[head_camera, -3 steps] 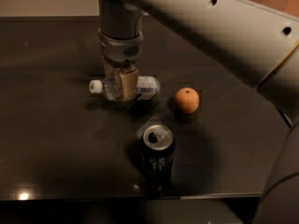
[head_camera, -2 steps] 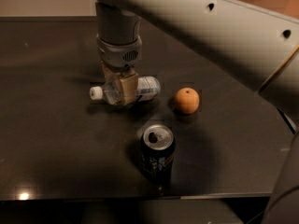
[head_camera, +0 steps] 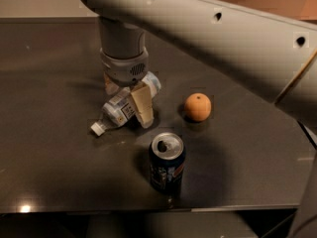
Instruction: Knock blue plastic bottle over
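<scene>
Lying on its side on the dark worktop (head_camera: 44,88), the blue plastic bottle (head_camera: 118,113) points its white cap toward the front left, and its other end is tucked under the arm's wrist. The tool (head_camera: 128,105) hangs straight down over the bottle's middle, right against it; it is fully open. An orange (head_camera: 198,106) sits to the right, apart from the bottle. A dark blue can (head_camera: 167,163) stands upright nearer the front edge.
</scene>
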Controlling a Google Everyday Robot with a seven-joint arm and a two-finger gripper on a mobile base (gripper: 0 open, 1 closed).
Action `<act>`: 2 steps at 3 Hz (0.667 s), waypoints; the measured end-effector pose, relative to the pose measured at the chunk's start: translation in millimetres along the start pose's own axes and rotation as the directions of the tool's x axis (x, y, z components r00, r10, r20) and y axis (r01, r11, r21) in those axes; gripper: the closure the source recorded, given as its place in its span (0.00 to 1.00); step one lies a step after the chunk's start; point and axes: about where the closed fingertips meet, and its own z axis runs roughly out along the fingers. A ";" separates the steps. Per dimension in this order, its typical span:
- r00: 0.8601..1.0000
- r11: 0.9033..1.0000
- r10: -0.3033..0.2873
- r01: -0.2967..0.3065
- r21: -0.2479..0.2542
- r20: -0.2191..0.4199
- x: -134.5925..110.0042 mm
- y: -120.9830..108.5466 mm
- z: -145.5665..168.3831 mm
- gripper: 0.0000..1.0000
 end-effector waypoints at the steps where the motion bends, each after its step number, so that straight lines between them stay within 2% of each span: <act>1: 1.000 1.000 -0.006 0.006 -0.011 0.004 0.6 7.4 7.3 0.00; 2: 1.000 1.000 -0.006 0.006 -0.011 0.004 0.6 7.3 7.3 0.00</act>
